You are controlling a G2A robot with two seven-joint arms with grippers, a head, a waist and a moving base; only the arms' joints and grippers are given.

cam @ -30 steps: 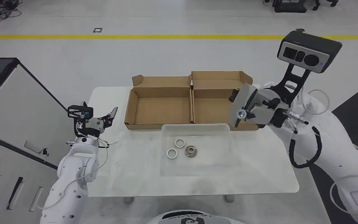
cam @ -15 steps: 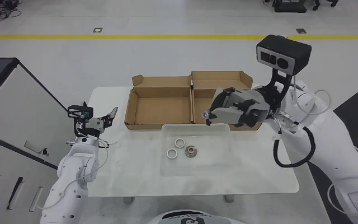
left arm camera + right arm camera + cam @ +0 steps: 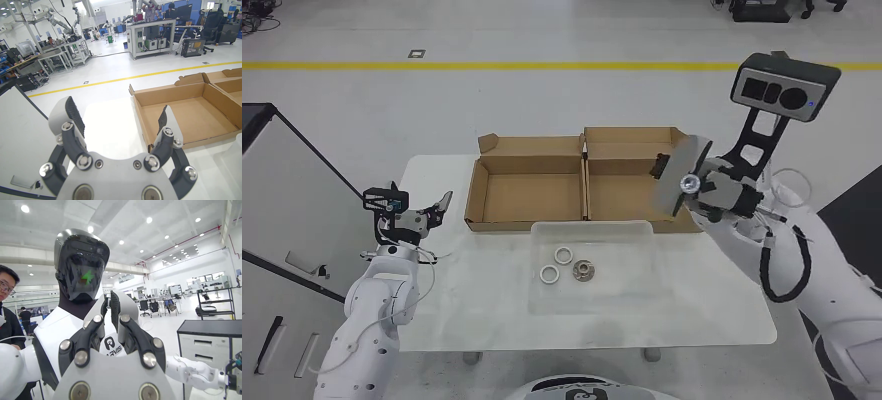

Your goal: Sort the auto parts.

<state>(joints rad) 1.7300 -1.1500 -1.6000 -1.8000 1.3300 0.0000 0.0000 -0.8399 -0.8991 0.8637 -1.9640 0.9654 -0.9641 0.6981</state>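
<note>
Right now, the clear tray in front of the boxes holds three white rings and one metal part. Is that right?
Not quite. The clear tray holds two white rings, not three. They lie next to one metal part, as you said. The top view shows this.
</note>
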